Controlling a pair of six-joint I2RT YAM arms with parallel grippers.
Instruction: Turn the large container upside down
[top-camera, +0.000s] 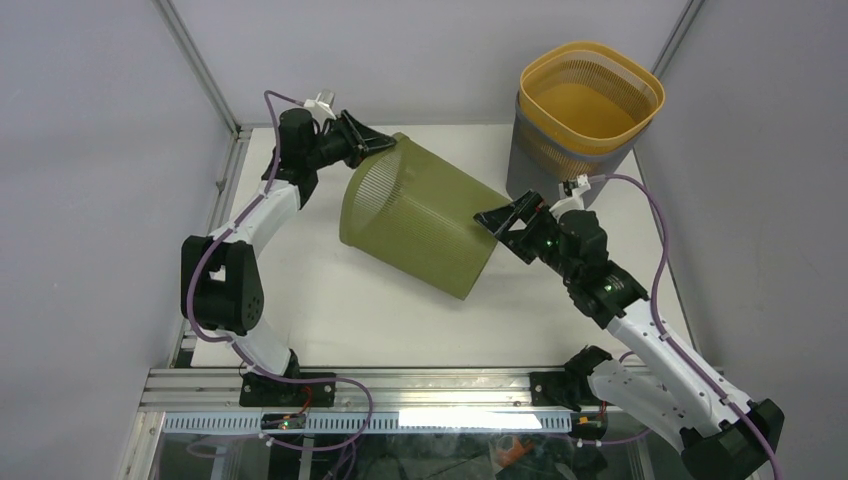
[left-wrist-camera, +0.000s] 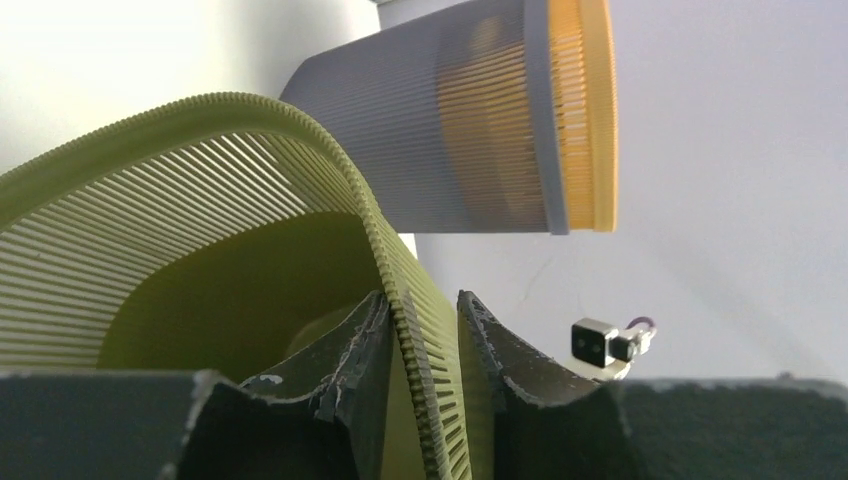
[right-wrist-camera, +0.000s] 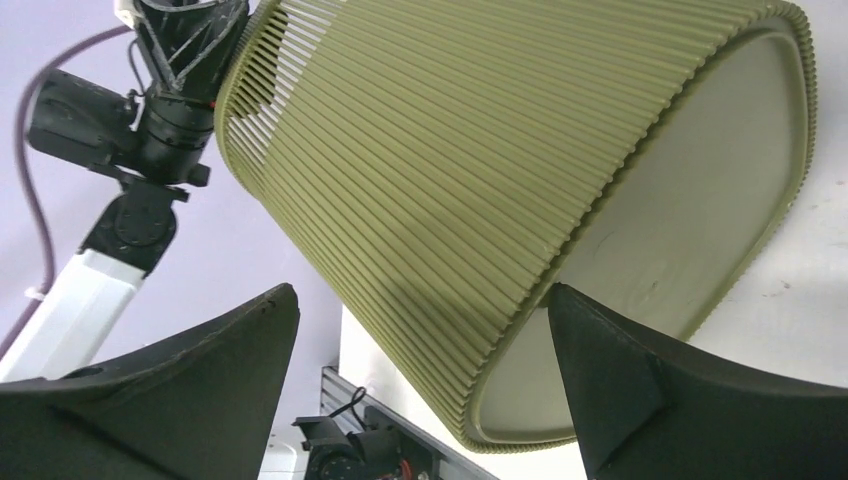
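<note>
The large olive-green slatted container (top-camera: 420, 215) lies tilted on its side on the white table (top-camera: 330, 310), mouth toward the back left, solid base toward the front right. My left gripper (top-camera: 385, 143) is shut on its rim, with one finger inside and one outside the wall (left-wrist-camera: 400, 300). My right gripper (top-camera: 497, 225) is open at the edge of the base. In the right wrist view the container (right-wrist-camera: 480, 180) fills the space between the spread fingers, with the right finger (right-wrist-camera: 610, 370) against the base edge. The left gripper (right-wrist-camera: 190, 40) also shows there at the rim.
An orange slatted basket (top-camera: 590, 100) sits nested in a grey container (top-camera: 530, 165) at the back right corner; it also shows in the left wrist view (left-wrist-camera: 500, 120). Cage walls close the sides and back. An aluminium rail (top-camera: 350, 385) runs along the near edge.
</note>
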